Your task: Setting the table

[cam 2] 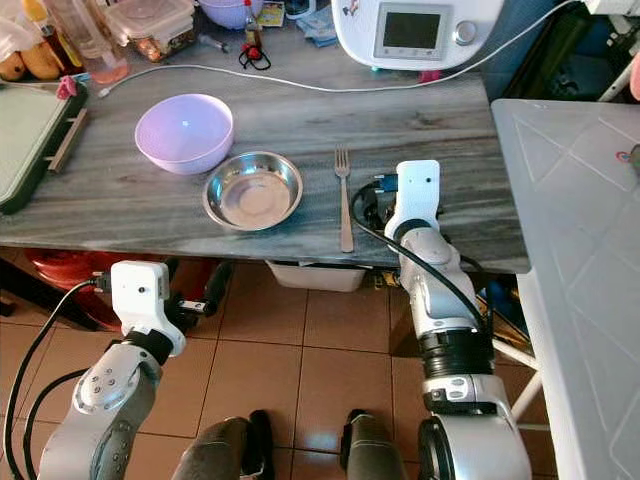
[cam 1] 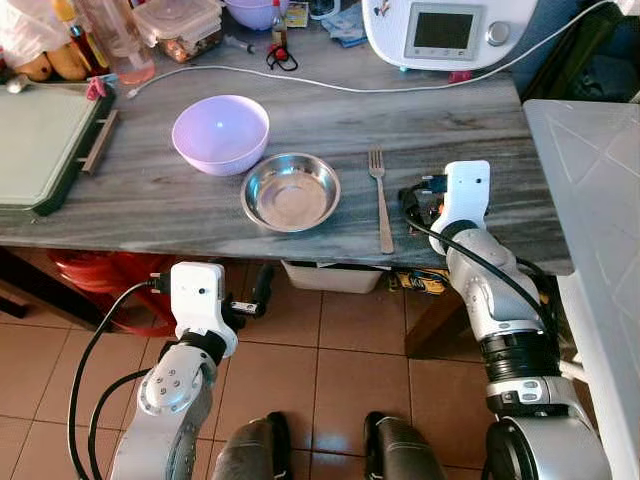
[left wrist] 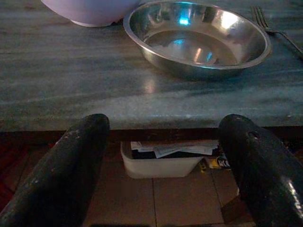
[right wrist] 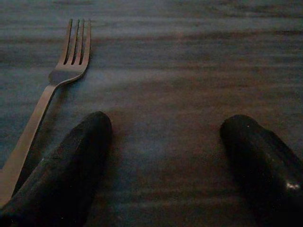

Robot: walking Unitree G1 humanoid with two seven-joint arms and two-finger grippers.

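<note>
Head stereo pair looks steeply down from above at the grey marble-patterned desk (cam 1: pixel 300 130), shared scene slightly offset between eyes. Left wrist cam sits just in front of the desk edge, facing forward, close on the shallow round steel bowl (left wrist: pixel 196 38). Right wrist cam is low over the desktop, close beside the slim steel fork (right wrist: pixel 49 90). Head views share both.
</note>
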